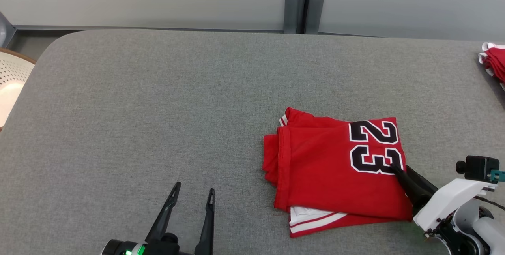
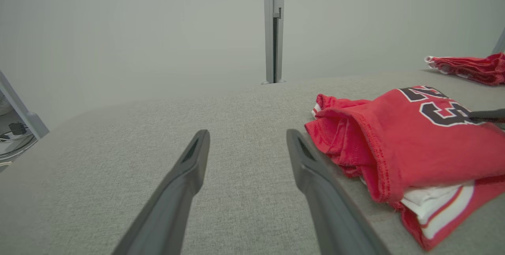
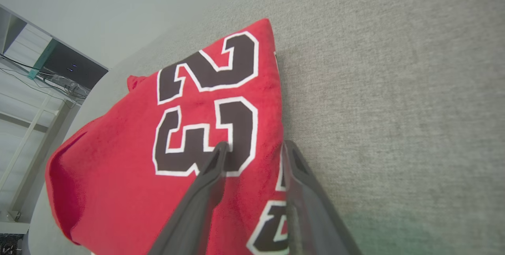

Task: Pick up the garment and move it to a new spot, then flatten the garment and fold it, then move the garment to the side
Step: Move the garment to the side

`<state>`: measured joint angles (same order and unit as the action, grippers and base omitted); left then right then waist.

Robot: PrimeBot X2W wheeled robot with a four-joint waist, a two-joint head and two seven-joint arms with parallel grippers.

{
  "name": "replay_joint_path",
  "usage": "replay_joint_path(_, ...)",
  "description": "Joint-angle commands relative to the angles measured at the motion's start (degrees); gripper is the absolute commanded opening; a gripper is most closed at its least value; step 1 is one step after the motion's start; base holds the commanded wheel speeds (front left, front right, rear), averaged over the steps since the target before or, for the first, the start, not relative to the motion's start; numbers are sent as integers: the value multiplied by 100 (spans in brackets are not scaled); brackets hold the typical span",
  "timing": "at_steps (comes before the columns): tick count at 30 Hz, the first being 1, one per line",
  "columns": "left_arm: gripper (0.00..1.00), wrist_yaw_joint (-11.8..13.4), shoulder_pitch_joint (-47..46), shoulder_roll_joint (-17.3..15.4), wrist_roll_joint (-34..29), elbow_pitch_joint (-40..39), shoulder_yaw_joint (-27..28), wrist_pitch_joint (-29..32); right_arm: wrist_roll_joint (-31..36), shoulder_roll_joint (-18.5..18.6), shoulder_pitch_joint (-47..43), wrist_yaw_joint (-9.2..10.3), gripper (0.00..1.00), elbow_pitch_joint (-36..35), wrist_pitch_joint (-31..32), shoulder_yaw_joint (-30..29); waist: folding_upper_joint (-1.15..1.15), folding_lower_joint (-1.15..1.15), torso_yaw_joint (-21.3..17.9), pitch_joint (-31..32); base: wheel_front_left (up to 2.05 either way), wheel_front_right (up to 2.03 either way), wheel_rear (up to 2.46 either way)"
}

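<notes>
Right pincer (image 3: 254,145) astride garment (image 1: 327,164) edge, grip unclear | left pincer (image 1: 194,187) wide, empty | red pile (image 1: 495,63) far right

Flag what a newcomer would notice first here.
The folded red jersey with a black 23, lying right of centre on the grey table. The right claw straddles its edge by the numeral, while the left claw hangs open over bare table at lower left. Another red garment sits at the far right edge.
</notes>
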<state>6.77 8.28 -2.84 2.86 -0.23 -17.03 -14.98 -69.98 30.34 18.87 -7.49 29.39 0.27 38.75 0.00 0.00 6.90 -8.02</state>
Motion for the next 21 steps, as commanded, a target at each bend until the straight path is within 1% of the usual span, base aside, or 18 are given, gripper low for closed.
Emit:
replay_joint_path(1, 100, -6, -123, -19, -116, 10, -38, -27, -90, 63, 82, 3, 0, -79, -2, 61, 0, 0, 21, -69, 0, 0, 0)
replay_joint_path(4, 100, 42, -188, -23, -144, -12, -83, -26, -284, 221, 203, 3, 0, -237, -106, 159, 0, 0, 23, -169, 0, 0, 0)
replay_joint_path(7, 100, 82, -275, -19, -99, -47, -126, -27, -327, 436, 431, 3, 0, -387, -237, 246, 0, 0, 12, -305, 0, 0, 0)
replay_joint_path(11, 100, 94, -470, -19, -22, -123, -183, -27, -312, 807, 893, 3, 0, -486, -378, 276, 0, 0, 0, -594, 0, 0, 0)
replay_joint_path(14, 100, 96, -659, -19, 18, -197, -231, -27, -221, 1122, 1340, 3, 0, -515, -431, 271, 0, 0, -10, -883, 0, 0, 0)
replay_joint_path(21, 100, 41, -1110, -19, 33, -298, -333, -27, -40, 2040, 2473, 3, 0, -565, -287, 154, 0, 0, -110, -1595, 0, 0, 0)
